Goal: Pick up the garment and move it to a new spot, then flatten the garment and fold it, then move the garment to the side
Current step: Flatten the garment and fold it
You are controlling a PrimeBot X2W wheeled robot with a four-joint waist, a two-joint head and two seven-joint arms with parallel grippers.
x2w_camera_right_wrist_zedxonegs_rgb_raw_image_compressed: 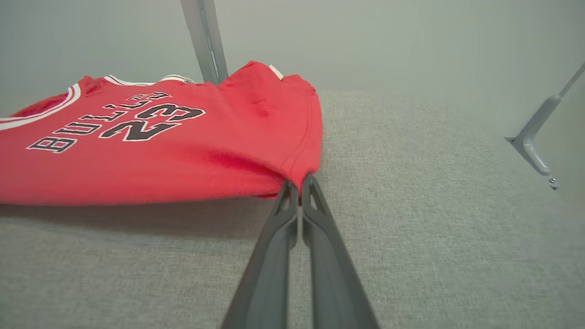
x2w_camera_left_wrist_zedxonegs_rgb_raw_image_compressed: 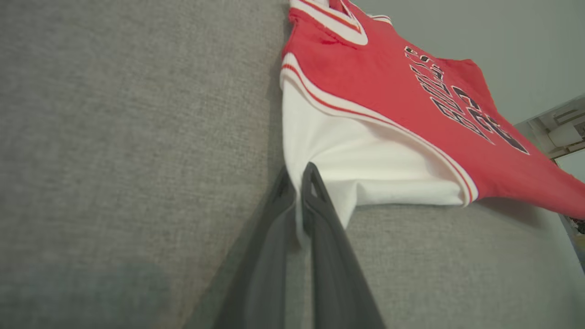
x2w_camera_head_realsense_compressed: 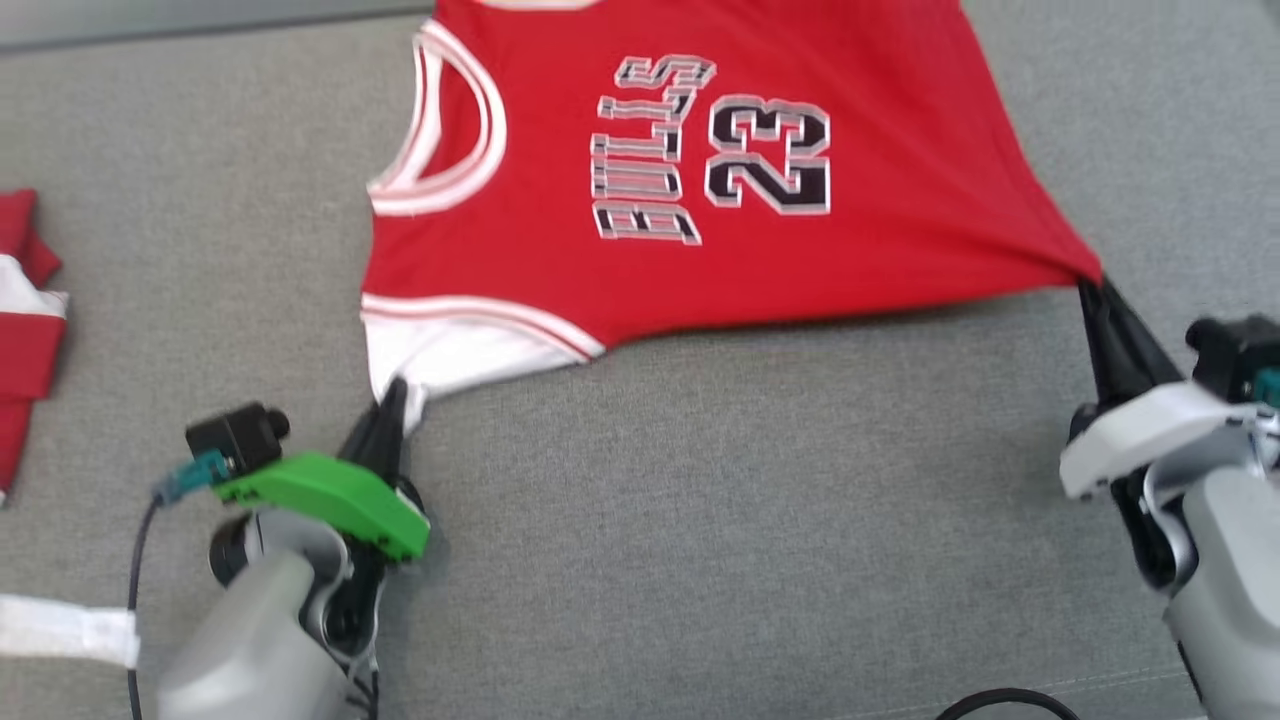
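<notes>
The garment [x2w_camera_head_realsense_compressed: 720, 180] is a red basketball jersey with white trim, black lettering and the number 23, spread over the grey fabric surface [x2w_camera_head_realsense_compressed: 750, 520] and stretched between my two grippers. My left gripper [x2w_camera_head_realsense_compressed: 392, 400] is shut on the jersey's white shoulder corner; the left wrist view shows the white cloth [x2w_camera_left_wrist_zedxonegs_rgb_raw_image_compressed: 365, 169] pinched between the dark fingertips of the gripper [x2w_camera_left_wrist_zedxonegs_rgb_raw_image_compressed: 299, 176]. My right gripper [x2w_camera_head_realsense_compressed: 1090, 285] is shut on the red hem corner, seen in the right wrist view as the gripper [x2w_camera_right_wrist_zedxonegs_rgb_raw_image_compressed: 299, 185] clamping the jersey [x2w_camera_right_wrist_zedxonegs_rgb_raw_image_compressed: 160, 151], whose near edge hangs slightly off the surface.
Another red and white garment [x2w_camera_head_realsense_compressed: 25, 330] lies at the left edge. A white strip [x2w_camera_head_realsense_compressed: 65, 630] sits at the lower left. A black cable [x2w_camera_head_realsense_compressed: 1010, 700] curls at the bottom right. Grey metal frame legs [x2w_camera_right_wrist_zedxonegs_rgb_raw_image_compressed: 205, 41] stand beyond the surface.
</notes>
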